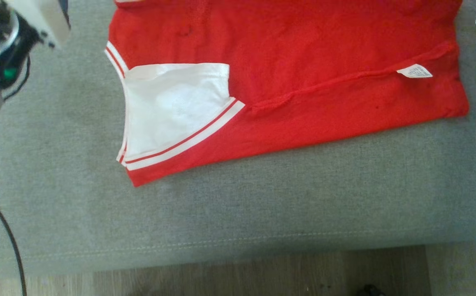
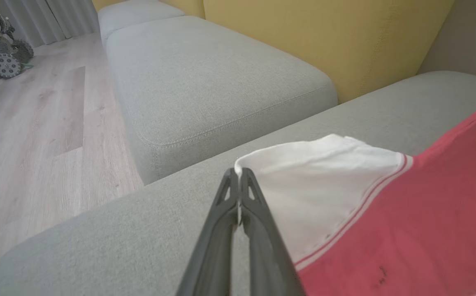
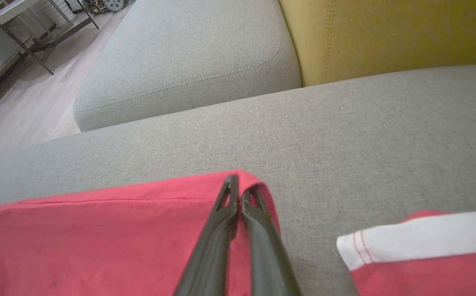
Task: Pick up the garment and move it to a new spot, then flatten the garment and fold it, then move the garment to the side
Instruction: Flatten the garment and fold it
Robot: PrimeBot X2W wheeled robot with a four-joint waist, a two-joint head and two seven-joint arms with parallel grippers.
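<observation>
The garment [image 1: 303, 61], a red jersey, lies spread on the grey sofa seat [image 1: 238, 205]. Its white panel [image 1: 172, 107] with red-striped trim is at the left, and a small white tag [image 1: 414, 72] sits at the right. In the left wrist view, my left gripper [image 2: 238, 174] is shut on the corner of the white panel [image 2: 316, 181], with white cloth showing between the fingers. My right gripper [image 3: 238, 185] is shut on a red hem corner of the garment [image 3: 98, 238], and the cloth curls around its tips. My left wrist [image 1: 3, 53] sits at the head view's upper left.
A yellow backrest [image 2: 324, 37] rises behind the seat. A second grey cushion [image 2: 205, 74] lies beyond a gap. Wooden floor [image 1: 238, 275] runs below the seat's front edge, and a dark cable [image 1: 11, 242] hangs at the lower left. Furniture legs [image 3: 36, 45] stand far off.
</observation>
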